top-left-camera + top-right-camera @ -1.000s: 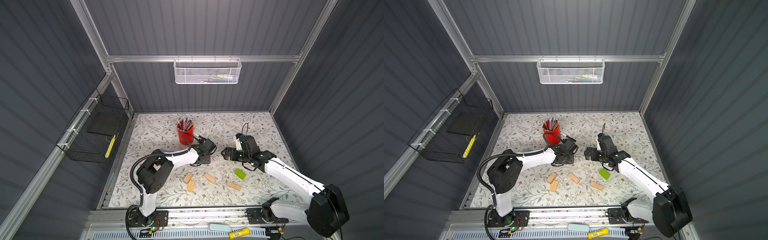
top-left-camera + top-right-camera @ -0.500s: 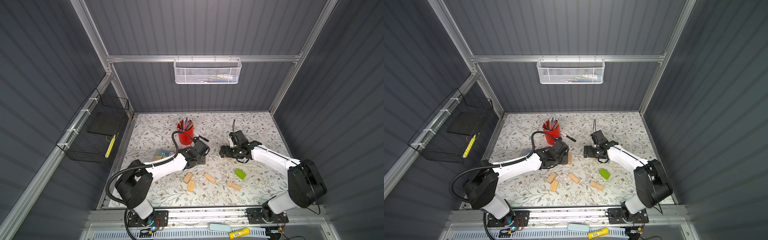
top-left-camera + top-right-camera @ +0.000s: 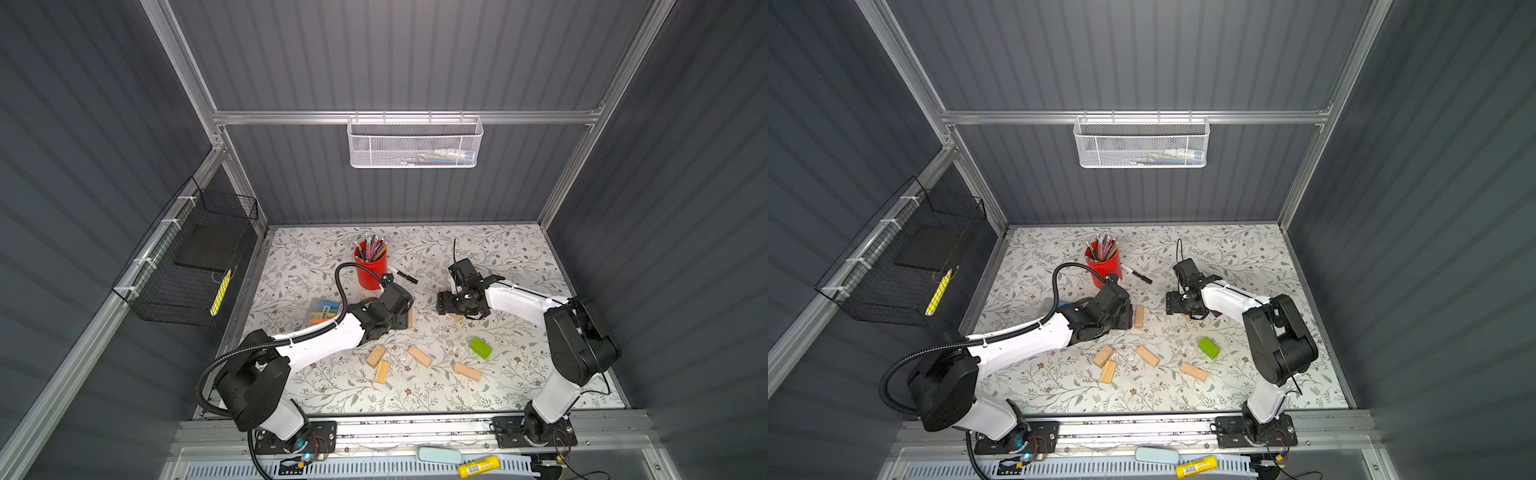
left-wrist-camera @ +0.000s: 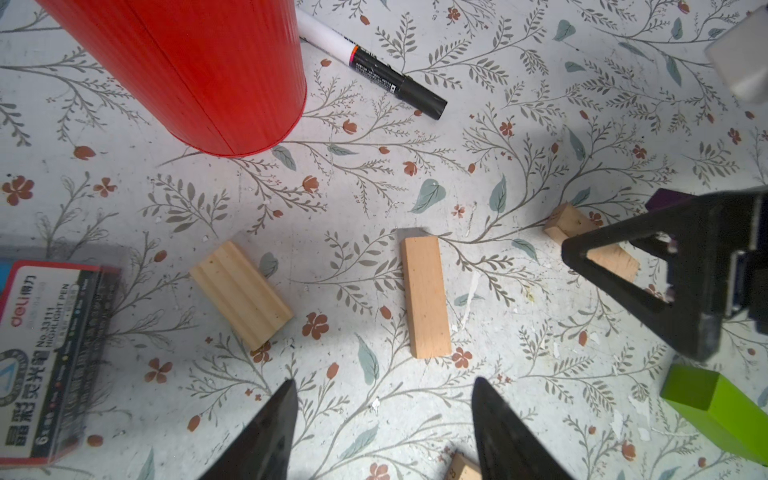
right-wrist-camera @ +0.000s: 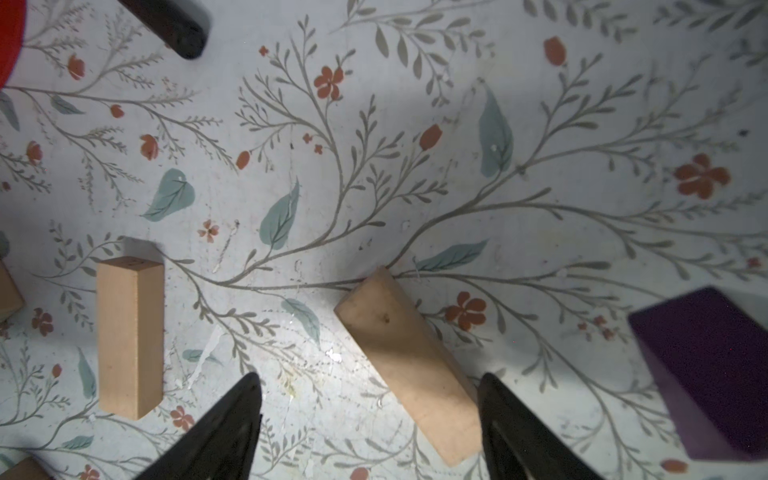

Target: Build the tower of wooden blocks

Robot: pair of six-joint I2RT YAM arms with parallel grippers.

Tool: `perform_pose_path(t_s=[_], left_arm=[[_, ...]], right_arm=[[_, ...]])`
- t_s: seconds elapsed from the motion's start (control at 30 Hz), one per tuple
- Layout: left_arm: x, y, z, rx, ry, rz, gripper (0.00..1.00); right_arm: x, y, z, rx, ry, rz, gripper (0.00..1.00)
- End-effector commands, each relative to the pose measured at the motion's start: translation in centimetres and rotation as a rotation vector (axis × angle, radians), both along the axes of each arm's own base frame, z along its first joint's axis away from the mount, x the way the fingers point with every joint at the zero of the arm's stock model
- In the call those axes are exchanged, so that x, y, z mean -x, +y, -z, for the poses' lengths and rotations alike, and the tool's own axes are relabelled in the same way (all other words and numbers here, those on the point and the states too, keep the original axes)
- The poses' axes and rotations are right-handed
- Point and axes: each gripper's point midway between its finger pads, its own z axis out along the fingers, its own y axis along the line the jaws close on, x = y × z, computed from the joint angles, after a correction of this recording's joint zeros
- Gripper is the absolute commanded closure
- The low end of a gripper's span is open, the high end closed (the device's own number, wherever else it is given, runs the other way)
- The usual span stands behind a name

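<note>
Pale wood blocks (image 3: 419, 356) lie flat and unstacked on the floral counter (image 3: 498, 249), all in front of the red pencil cup (image 3: 371, 272). Four loose ones and the lime green block (image 3: 480, 348) lie farthest from the cup, while a plain block (image 4: 426, 297) and a grooved block (image 4: 241, 293) lie closer to it. The left pincer (image 4: 384, 380) hangs released and empty just short of the plain block, on its side away from the cup, while the right pincer (image 5: 370, 376), well apart from the cup, is spread wide with one end of a pale block (image 5: 409, 370) lying on the counter between its fingers and the purple block (image 5: 706, 374) just beside.
</note>
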Motion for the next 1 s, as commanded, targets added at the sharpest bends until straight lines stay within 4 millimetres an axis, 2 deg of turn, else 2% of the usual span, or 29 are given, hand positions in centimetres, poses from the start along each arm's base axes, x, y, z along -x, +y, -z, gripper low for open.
perform_pose_path(t_s=[0.0,0.3,0.63,0.77,0.97], left_arm=[[0.1,0.4,-0.5,-0.01,-0.024,0.0,0.32],[0.1,0.8,-0.2,-0.016,-0.02,-0.018,0.31],[0.2,0.7,-0.3,0.004,-0.011,-0.031,0.3],[0.3,0.6,-0.4,0.011,-0.009,-0.026,0.3],[0.2,0.1,-0.5,0.024,-0.007,-0.012,0.3]], right_arm=[[-0.2,-0.1,0.1,0.004,0.01,-0.003,0.19],[1.6,0.6,0.8,-0.021,0.063,-0.026,0.22],[2.6,2.1,-0.1,-0.102,0.071,-0.033,0.32],[2.4,1.6,-0.8,-0.124,0.056,0.0,0.33],[1.9,0.2,-0.4,-0.159,0.07,0.059,0.42]])
